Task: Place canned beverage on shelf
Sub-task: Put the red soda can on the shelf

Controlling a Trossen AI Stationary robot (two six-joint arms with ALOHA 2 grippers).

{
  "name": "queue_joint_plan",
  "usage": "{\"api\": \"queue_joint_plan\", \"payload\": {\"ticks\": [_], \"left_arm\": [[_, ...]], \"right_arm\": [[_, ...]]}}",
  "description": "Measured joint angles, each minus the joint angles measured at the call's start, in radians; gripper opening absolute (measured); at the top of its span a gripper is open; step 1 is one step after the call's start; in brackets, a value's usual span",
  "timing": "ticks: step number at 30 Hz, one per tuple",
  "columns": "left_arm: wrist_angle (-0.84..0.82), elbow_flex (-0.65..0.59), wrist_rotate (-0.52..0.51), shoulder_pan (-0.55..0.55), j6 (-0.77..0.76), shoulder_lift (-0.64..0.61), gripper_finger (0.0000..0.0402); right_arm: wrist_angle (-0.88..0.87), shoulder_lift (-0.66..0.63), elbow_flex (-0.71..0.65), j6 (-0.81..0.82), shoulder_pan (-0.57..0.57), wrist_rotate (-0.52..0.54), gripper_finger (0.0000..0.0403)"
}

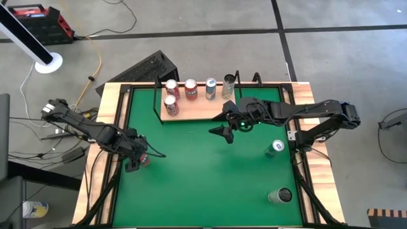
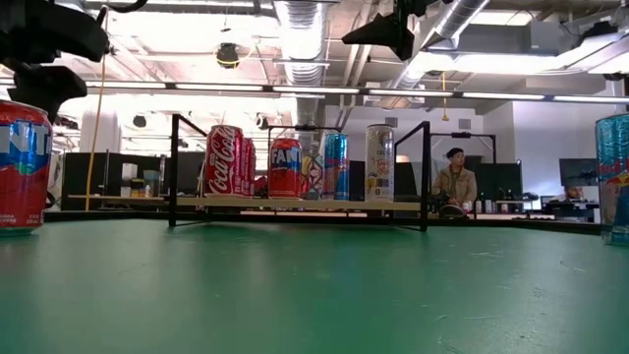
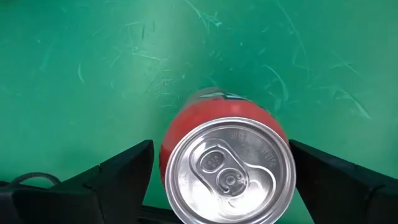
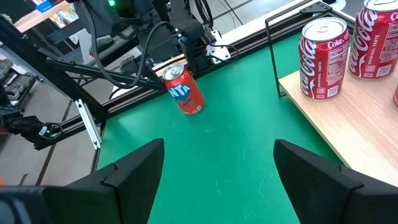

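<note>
A red soda can (image 3: 229, 163) stands upright on the green table near its left edge; it also shows in the high view (image 1: 145, 159) and the low view (image 2: 20, 165). My left gripper (image 3: 221, 155) is open just above it, one finger on either side of the can's top, touching nothing. The shelf (image 1: 194, 113), a pale wood board with a black wire frame, lies at the table's far middle and holds several upright cans. My right gripper (image 1: 226, 131) is open and empty in the air in front of the shelf.
A blue can (image 1: 275, 148) and a dark can (image 1: 280, 196) stand on the table's right side. The shelf's right half has bare board. Wooden planks edge the table. A person (image 2: 455, 185) sits far behind the table.
</note>
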Motion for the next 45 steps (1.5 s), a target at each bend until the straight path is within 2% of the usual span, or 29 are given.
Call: {"api": "queue_joint_plan", "payload": {"ticks": [4,8,15,21,27,34,41,45], "left_arm": [[-0.001,-0.003,-0.005,0.0,-0.005,0.0,0.0326],[0.0,-0.003,-0.005,0.0,-0.001,0.0,0.0271],[0.025,0.02,0.026,0.015,0.07,0.006,0.027],[0.054,0.129,0.027,0.133,0.183,0.037,0.027],[0.059,0.269,0.061,0.259,0.312,0.159,0.027],[0.061,0.428,0.107,0.32,0.487,0.347,0.027],[0.077,0.548,0.162,0.398,0.66,0.493,0.027],[0.108,0.604,0.165,0.447,0.738,0.563,0.027]], "right_arm": [[0.0,0.0,0.0,0.0,0.0,0.002,0.0326],[0.0,0.0,0.0,0.0,-0.001,0.004,0.0326],[-0.004,0.0,0.0,0.0,-0.001,0.004,0.0326],[-0.019,-0.003,0.0,0.0,-0.001,0.0,0.0326],[-0.088,-0.036,-0.001,0.0,-0.001,-0.002,0.0326],[-0.171,-0.116,0.0,-0.039,0.017,0.0,0.0326],[-0.234,-0.183,0.0,-0.087,0.035,0.093,0.0326],[-0.253,-0.191,0.0,-0.104,0.035,0.104,0.0326]]}}
